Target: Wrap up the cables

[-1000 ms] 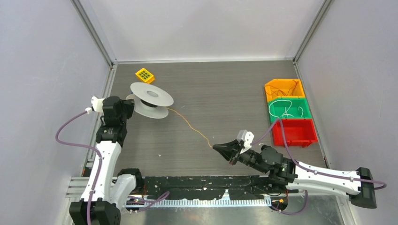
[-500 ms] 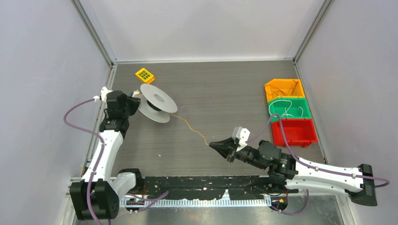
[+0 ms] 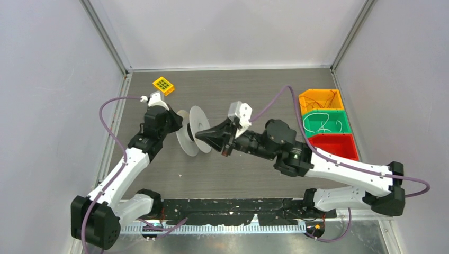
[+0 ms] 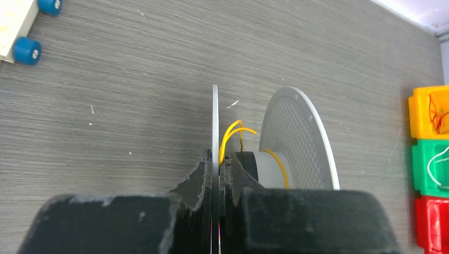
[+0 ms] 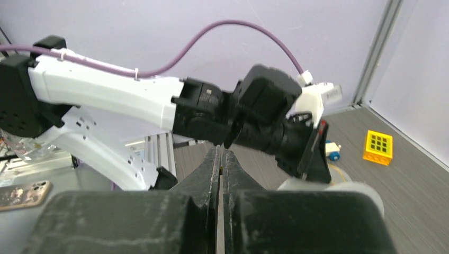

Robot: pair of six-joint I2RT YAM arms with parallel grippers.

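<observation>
The cables show as one thin yellow-orange wire (image 4: 233,131), looped beside the hub of a white spool (image 4: 296,138) and wound once round it. My left gripper (image 4: 217,156) is shut on the spool's thin plain flange (image 4: 215,119) and holds the spool on edge above the table. In the top view the spool (image 3: 199,128) sits between the left gripper (image 3: 179,128) and my right gripper (image 3: 201,135), whose tip points at it. The right gripper (image 5: 219,159) is shut, with a small yellow speck of wire pinched between its pads. The wire is hidden in the top view.
A yellow grid block (image 3: 163,85) lies at the back left. Orange (image 3: 305,98), green (image 3: 326,133) and red (image 3: 333,154) bins stand in a row at the right edge. A white piece with blue wheels (image 4: 26,48) lies near the spool. The purple arm cord (image 3: 275,98) arcs over the table's middle.
The right gripper swung from the front centre up to the spool, taking the stretched wire with it. The left gripper carried the spool to the right and turned it on edge.
</observation>
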